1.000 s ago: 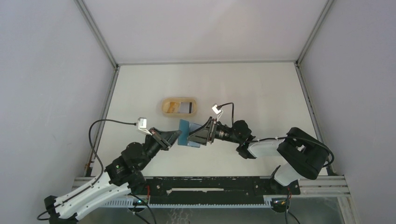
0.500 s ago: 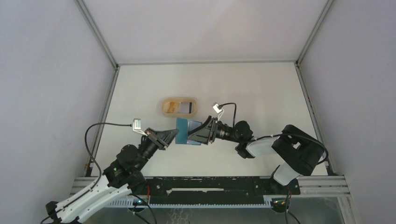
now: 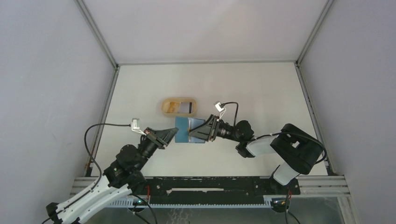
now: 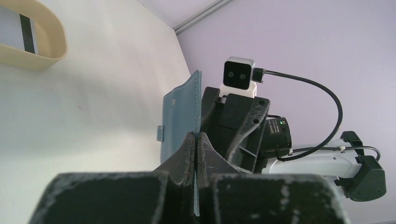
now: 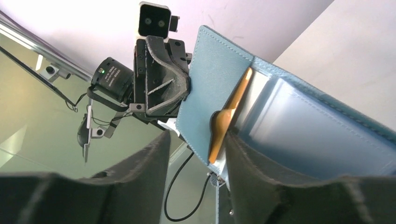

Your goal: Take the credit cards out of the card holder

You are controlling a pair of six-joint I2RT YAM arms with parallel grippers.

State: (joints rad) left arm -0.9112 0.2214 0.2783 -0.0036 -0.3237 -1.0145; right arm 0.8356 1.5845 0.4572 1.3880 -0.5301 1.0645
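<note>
While the left gripper (image 4: pixel 196 140) is clenched on one edge of the card holder (image 4: pixel 181 114), the teal flap stands upright between the two arms, its stitched border and small closure tab turned toward the white table (image 3: pixel 261 93). Its lower edge is clear of the table. From the right wrist view the holder hangs open, and a yellowish card (image 5: pixel 232 109) lies edge-on in the fold, its rounded end poking past the pocket's rim. The right gripper (image 5: pixel 196 136) straddles that rim with its fingers (image 5: pixel 140 172) apart, a gap showing between one finger and the flap, and it grasps nothing. Seen from above, the holder sits just in front of the tan dish (image 3: pixel 164 106), apart from it, and a white card with a dark stripe (image 4: pixel 14 30) lies inside the dish. Both grippers meet nose to nose at the holder, leaving little room between them. The enclosure walls (image 3: pixel 46 70) stand well apart on either side, and the table runs on well beyond the dish.
</note>
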